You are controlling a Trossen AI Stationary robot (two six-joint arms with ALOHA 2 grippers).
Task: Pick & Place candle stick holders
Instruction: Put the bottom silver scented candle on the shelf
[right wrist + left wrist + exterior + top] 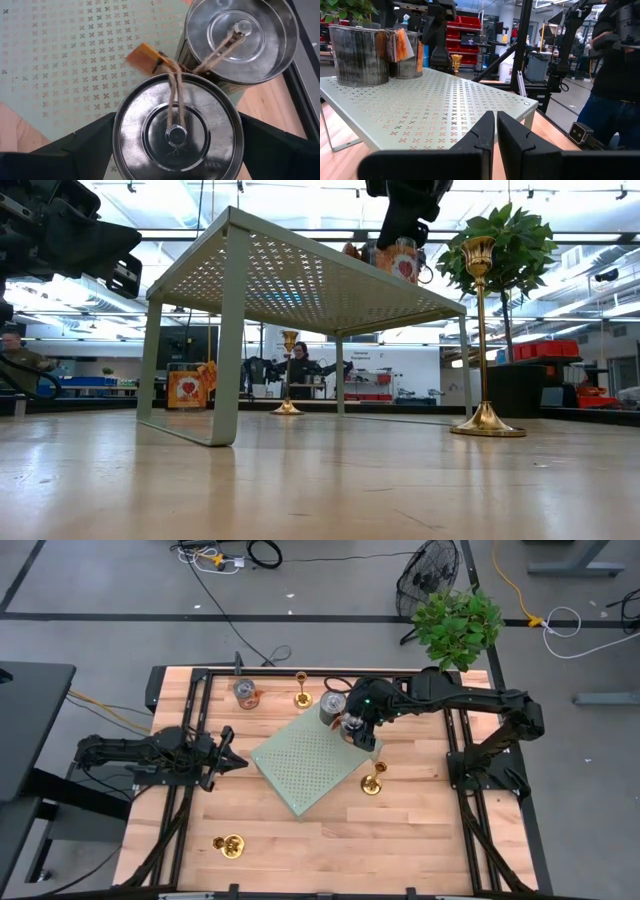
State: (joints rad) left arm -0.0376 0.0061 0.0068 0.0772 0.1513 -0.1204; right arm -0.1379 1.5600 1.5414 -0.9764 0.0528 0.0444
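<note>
Three gold candle stick holders show in the high view. One (301,690) stands on its base at the table's far edge. Another (373,780) stands right of the green perforated shelf (300,765). A third (231,843) stands upright near the front left. My right gripper (352,730) is open above the shelf's far right corner, slanting down, with one finger on each side of a silver can (177,130) that stands on the shelf. My left gripper (240,762) is shut and level, left of the shelf, away from every holder. My right gripper comes at the can from above, slanting down, with one finger (90,145) on each side of the can's wall. The can's lid (150,100) hides the place where they would meet, so I cannot tell whether they touch. The can stands upright on the shelf.
A second can (240,37) with twine and an orange tag stands right beside the first on the shelf. A third can (245,693) stands on the table at the far left. A potted plant (458,625) is beyond the far right corner. Bare wood lies along the front.
</note>
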